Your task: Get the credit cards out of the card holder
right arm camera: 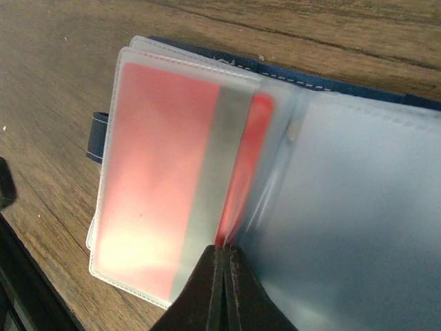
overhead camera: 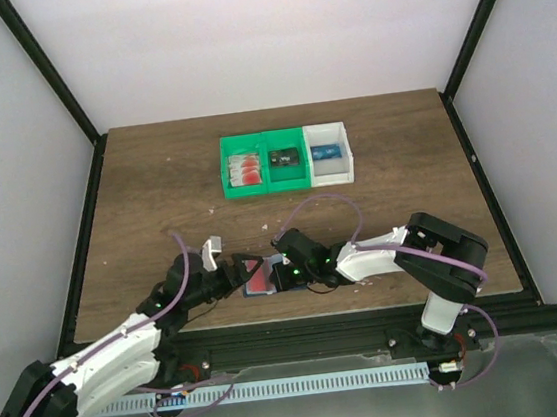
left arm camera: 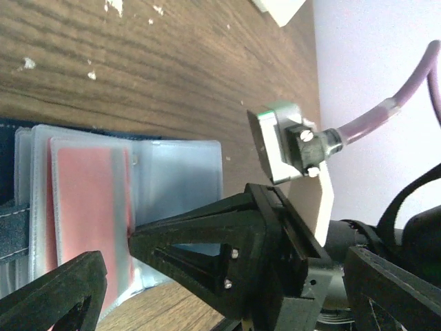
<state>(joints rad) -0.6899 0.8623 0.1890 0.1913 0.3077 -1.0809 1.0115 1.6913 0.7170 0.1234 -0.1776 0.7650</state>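
The right hand [right arm camera: 222, 252] is pressed together. Its fingertips meet on the near edge of a red card [right arm camera: 251, 148] that stands tilted between two clear sleeves [right arm camera: 358, 207] of the card holder [right arm camera: 207, 61]. Whether the tips nip only the card or some sleeve film as well is hard to make out.

Left of the fingertips lies a sleeve with another red card [right arm camera: 158, 165] crossed by a grey band. Its long axis runs away from the hand, leaning slightly right. The holder lies open and flat on the bench [overhead camera: 157, 202], its fold also running away from the fingertips. A navy tab [right arm camera: 97, 138] pokes out at its far left edge. The right-hand part of the holder is cut off by the edge of the right wrist view.

The left hand [overhead camera: 225, 272] sits just across the holder from the right one, its fingers [left arm camera: 55, 293] spread wide and holding nothing. In the left wrist view the right hand blocks much of the space between them.

Well beyond both hands, at the far side of the bench, stands a green bin [overhead camera: 268, 187] with two compartments. The left one holds red-and-white cards [overhead camera: 245, 169] and the right one a dark card [overhead camera: 285, 156]. A white bin [overhead camera: 333, 175] touches its right side and holds a blue card [overhead camera: 328, 150]. How many cards lie in each is too small to tell.
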